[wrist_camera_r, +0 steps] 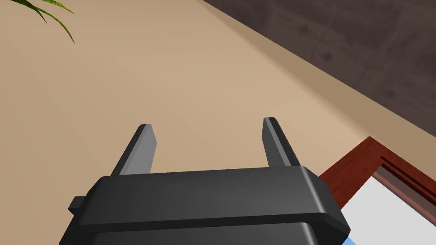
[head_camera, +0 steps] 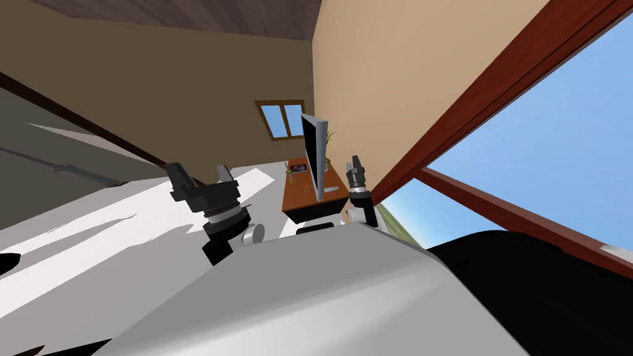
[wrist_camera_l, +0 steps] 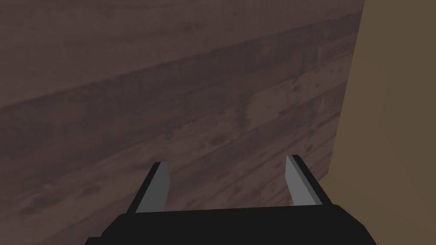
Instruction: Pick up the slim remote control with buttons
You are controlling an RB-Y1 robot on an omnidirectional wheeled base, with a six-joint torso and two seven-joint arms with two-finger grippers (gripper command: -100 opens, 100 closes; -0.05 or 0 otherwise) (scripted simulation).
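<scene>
since my left hand (wrist_camera_l: 225, 160) and right hand (wrist_camera_r: 207, 123) are released, i'd first near the wooden counter (head_camera: 298, 193) at twelve o'clock.

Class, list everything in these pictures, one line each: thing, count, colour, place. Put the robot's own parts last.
Table: one, reddish-brown, by the tan wall ahead.
Screen: one, thin, grey-edged, upright on the table.
Plant: one, green, behind the screen.
Flat dark thing: one, red and blue patches, table's far end.
Pale slim slab: one, light grey, table's near end; maybe the remote, cannot tell.
Small window: one, brown-framed, far wall.
Large window: one, red-brown frame, right side.
Left gripper: one, dark with grey fingers, open, raised.
Right gripper: one, same colours, open, raised beside the table.
</scene>
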